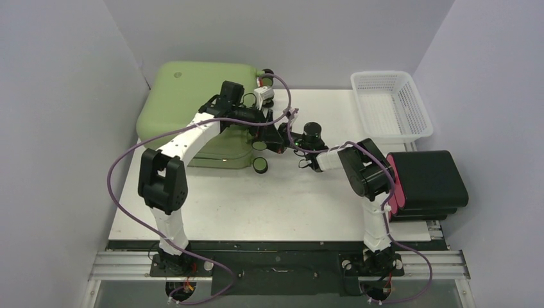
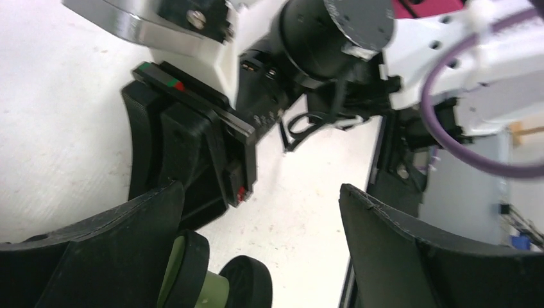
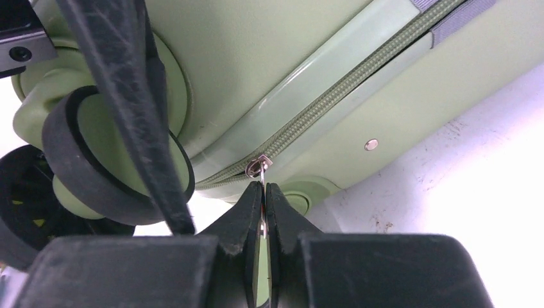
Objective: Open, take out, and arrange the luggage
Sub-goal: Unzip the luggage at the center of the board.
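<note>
The luggage (image 1: 192,102) is a light olive-green hard-shell suitcase lying flat at the back left of the table, with its black wheels (image 1: 260,165) facing right. In the right wrist view its zip seam (image 3: 333,96) runs diagonally, with the teeth closed to the right of the slider. My right gripper (image 3: 263,186) is shut on the metal zip pull (image 3: 260,168) near the lower wheel corner; it also shows in the top view (image 1: 274,138). My left gripper (image 2: 260,192) is open, with a green-hubbed wheel (image 2: 212,276) beside its left finger. In the top view the left gripper (image 1: 260,131) is at that same corner.
A white mesh basket (image 1: 390,106) stands at the back right. A black case with a pink-red side (image 1: 426,183) lies at the right edge, behind my right arm. Both arms crowd the suitcase's right-hand wheel corner. White tabletop (image 1: 269,205) lies in front.
</note>
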{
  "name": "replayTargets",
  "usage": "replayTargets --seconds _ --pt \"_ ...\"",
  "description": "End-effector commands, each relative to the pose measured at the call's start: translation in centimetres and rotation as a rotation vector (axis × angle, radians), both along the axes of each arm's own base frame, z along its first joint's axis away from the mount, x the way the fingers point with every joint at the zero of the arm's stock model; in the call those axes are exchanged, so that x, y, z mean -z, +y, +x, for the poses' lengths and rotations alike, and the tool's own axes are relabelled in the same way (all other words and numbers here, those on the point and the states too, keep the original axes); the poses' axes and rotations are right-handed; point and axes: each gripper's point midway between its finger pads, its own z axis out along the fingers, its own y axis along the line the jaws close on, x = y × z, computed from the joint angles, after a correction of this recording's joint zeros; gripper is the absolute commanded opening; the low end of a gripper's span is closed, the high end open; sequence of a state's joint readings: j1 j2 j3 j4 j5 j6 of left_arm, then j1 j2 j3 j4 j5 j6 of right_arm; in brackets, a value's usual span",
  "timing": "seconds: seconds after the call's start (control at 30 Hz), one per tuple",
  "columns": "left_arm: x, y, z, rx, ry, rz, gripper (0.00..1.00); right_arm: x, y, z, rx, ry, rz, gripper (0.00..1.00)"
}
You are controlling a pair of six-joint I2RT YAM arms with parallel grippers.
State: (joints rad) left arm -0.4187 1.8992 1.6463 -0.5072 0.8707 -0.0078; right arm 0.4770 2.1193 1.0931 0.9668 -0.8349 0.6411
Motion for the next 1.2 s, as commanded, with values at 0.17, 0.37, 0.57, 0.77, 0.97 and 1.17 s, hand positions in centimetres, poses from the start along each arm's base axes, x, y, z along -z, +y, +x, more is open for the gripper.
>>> replayTargets --seconds 0.17,0.37,0.57,0.77,0.97,1.17 --pt "-3.0 5.2 -2.7 -0.021 0.211 -0.144 0.89 -2.7 -2.2 3.7 0.059 -0.071 0.069 0.0" --pt "-1.1 5.9 -4.8 0.028 0.269 -0.084 0.89 -2.2 -2.0 5.6 0.115 -0.046 0.001 0.0" --pt "-0.6 7.2 -6.1 0.039 0.287 -0.074 0.89 -2.7 -1.7 6.0 0.126 -0.074 -0.033 0.0" --pt "-1.3 8.1 -5.4 0.004 0.279 -0.099 0.89 -1.4 -1.1 2.6 0.029 -0.132 -0.156 0.14" --pt "-2.5 8.6 -5.2 -0.006 0.262 -0.125 0.89 -0.7 2.1 -0.6 -0.04 -0.188 -0.159 0.42" --pt "-3.2 9.3 -5.1 -0.021 0.252 -0.141 0.89 -2.6 5.9 -2.4 -0.091 -0.23 -0.004 0.62"
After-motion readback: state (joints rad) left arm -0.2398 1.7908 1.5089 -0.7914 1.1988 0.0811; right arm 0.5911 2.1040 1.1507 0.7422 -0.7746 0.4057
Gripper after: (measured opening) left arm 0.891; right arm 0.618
